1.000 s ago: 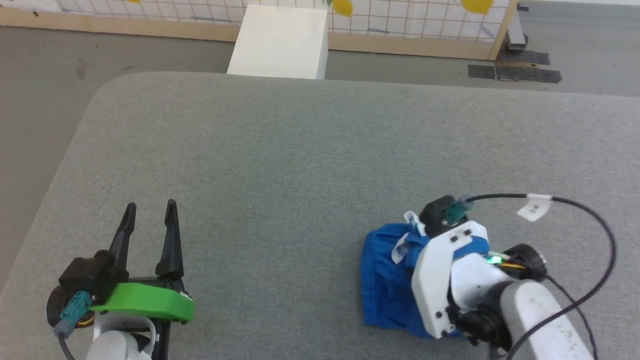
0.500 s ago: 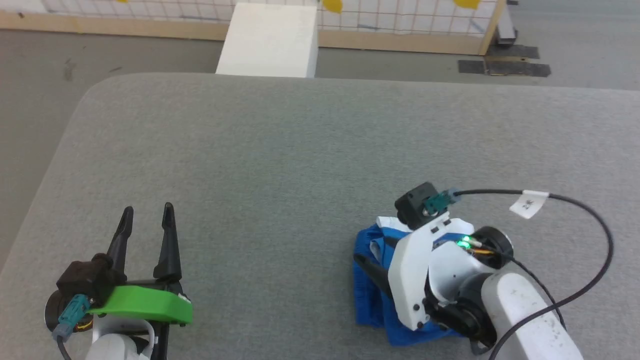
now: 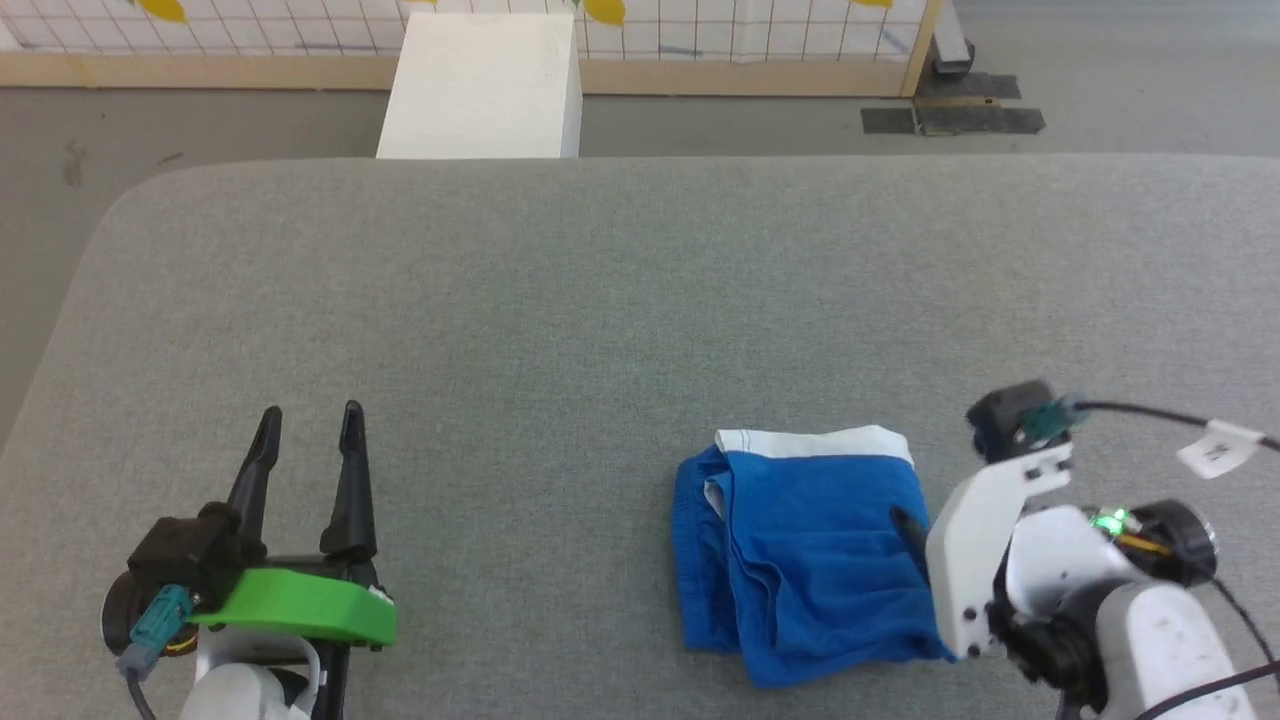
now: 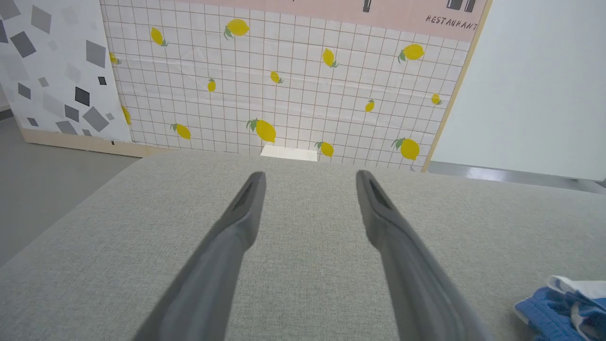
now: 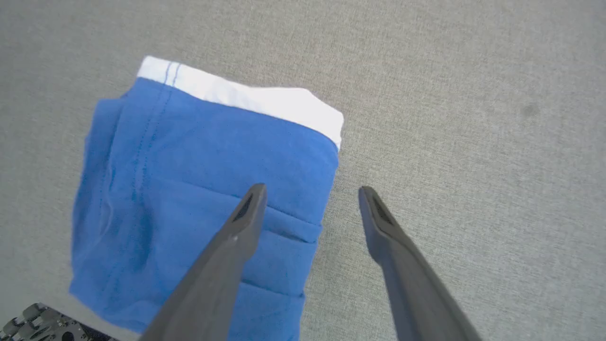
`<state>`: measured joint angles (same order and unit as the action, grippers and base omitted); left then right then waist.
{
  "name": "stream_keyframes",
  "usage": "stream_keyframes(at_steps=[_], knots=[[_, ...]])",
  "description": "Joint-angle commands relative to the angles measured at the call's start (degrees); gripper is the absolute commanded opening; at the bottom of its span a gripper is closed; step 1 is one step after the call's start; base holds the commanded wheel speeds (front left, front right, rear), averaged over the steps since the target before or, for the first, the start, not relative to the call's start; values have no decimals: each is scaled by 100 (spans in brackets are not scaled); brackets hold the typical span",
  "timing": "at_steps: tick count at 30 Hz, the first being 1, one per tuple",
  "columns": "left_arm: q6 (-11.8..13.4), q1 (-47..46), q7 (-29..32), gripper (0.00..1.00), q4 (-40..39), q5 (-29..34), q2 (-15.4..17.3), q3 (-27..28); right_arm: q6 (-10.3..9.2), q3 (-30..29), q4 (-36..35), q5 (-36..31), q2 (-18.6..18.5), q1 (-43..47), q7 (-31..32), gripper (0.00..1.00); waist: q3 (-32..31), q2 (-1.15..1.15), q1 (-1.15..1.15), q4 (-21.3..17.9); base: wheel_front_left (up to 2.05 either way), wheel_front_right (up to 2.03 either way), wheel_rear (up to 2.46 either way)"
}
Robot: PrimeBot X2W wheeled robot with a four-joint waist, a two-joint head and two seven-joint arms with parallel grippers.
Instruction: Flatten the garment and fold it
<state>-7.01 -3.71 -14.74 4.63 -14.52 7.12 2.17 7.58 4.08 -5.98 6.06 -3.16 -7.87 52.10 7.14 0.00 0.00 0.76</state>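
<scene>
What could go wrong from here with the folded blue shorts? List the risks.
1. The right jaws stand open, one finger over the right edge of the garment; pulling away low could snag the top layer and undo the fold.
2. Layers bulge unevenly along its left edge, so the stack may slump open.

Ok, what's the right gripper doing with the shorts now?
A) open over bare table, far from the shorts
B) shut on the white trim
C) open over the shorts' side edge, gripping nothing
C: in the right wrist view the right gripper has its fingers wide apart, one over the shorts and the other over the table, with no fabric pinched.
</scene>
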Motion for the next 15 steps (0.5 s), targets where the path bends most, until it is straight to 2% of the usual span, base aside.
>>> stream_keyframes(at_steps=[1, 6, 14, 15], knots=[[-24, -78, -26, 100, -10, 63, -13, -15, -9, 9, 130, -39, 10, 85, -25, 100, 73, 0, 0, 54, 0, 0, 0], [-33, -133, -26, 100, 12, 28, 33, -27, -9, 54, 851, -222, 23, 118, -137, 100, 183, 0, 0, 172, 0, 0, 0], [-40, -172, -26, 100, 35, -10, 110, -17, -9, 288, 1751, 76, 27, -99, -457, 100, 260, 0, 0, 234, 0, 0, 0], [-41, -163, -26, 100, 38, -7, 110, -12, -9, 326, 1834, 104, 27, -149, -491, 44, 250, 0, 0, 208, 0, 0, 0]])
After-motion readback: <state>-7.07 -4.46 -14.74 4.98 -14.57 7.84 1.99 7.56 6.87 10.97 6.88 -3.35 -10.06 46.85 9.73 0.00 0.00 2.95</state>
